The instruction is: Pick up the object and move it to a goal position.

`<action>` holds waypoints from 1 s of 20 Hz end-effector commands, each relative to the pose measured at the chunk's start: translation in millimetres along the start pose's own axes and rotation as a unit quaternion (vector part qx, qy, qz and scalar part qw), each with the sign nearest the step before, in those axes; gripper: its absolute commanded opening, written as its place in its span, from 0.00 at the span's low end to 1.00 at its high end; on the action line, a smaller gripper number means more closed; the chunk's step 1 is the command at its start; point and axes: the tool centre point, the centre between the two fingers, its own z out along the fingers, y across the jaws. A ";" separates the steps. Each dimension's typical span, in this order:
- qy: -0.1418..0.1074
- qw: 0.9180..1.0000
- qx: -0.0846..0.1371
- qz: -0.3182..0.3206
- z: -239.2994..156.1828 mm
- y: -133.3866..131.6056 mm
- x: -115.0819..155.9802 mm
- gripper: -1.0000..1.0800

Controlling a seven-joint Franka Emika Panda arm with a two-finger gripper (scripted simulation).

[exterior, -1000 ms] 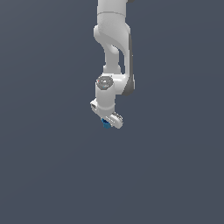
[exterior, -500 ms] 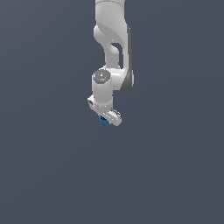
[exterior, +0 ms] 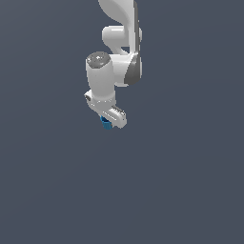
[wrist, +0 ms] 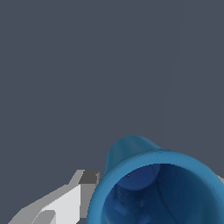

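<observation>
The object, a small blue cylinder (exterior: 106, 123), shows just under the white gripper (exterior: 107, 122) in the exterior view, mostly hidden by the hand. In the wrist view the blue tube (wrist: 148, 183) fills the lower part of the picture, its open mouth facing the camera, with one grey-white finger (wrist: 65, 201) against its side. The gripper is shut on the cylinder and holds it in the air against the plain grey background.
The white arm (exterior: 119, 52) comes down from the top of the exterior view. Only a flat dark grey surface (exterior: 190, 181) shows around it; no goal marker is visible.
The arm has moved toward the exterior view's left and slightly up, with the blue cylinder still held in the gripper.
</observation>
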 end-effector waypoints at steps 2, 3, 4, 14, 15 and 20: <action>0.000 1.000 0.000 0.000 -37.5 8.1 10.5 0.00; 0.000 1.000 0.000 0.000 -47.9 10.2 13.4 0.00; 0.000 1.000 0.000 0.000 -58.3 12.4 16.3 0.00; 0.001 1.000 0.000 0.001 -159.7 32.8 45.9 0.00; 0.001 1.000 0.000 0.001 -169.7 34.7 48.8 0.00; 0.001 1.000 0.000 0.001 -218.1 43.9 63.7 0.00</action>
